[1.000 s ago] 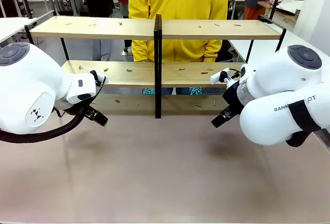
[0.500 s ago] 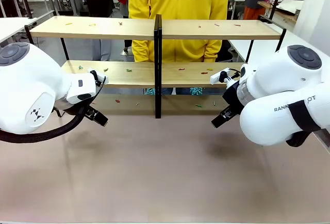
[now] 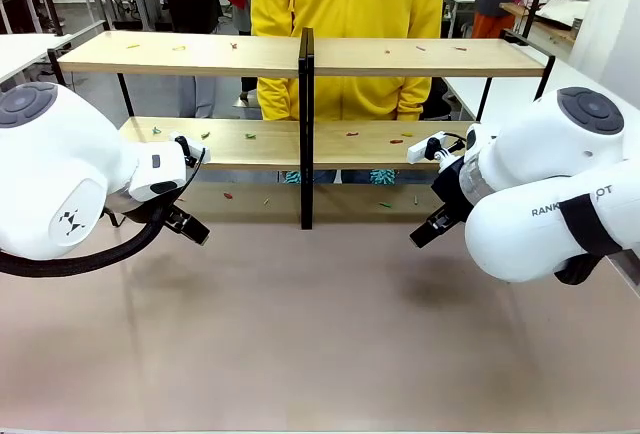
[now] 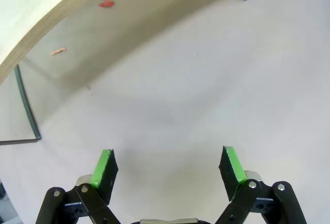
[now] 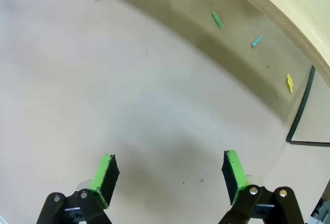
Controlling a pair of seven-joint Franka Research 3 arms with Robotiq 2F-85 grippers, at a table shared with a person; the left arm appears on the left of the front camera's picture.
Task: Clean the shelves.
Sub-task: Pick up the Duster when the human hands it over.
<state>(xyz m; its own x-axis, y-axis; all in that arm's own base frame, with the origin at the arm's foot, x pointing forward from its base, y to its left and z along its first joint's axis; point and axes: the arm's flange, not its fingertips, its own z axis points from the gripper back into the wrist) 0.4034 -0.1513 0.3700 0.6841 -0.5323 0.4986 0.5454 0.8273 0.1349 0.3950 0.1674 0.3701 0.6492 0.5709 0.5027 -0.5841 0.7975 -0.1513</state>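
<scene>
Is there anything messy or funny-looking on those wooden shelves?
Yes. Tiny coloured scraps are scattered over both boards of the shelves, and more lie on the table underneath the lower board. They look like litter, not things put there tidily. Nothing looks broken or tipped over.

The light is bright and even, falling from overhead. In the front view my arms lay soft, fuzzy-edged shadows on the table [image 3: 320, 354] toward 9 and 3 o'clock, and the shelves [image 3: 200, 52] darken a band beneath their lower board. Edges are crisp from near to far. My wrist lenses bow the straight board edge into a curve, at 10 o'clock on the left and 2 o'clock on the right. A faint grey shadow pools just ahead of my left gripper [image 4: 167, 170] and my right gripper [image 5: 170, 175].
</scene>
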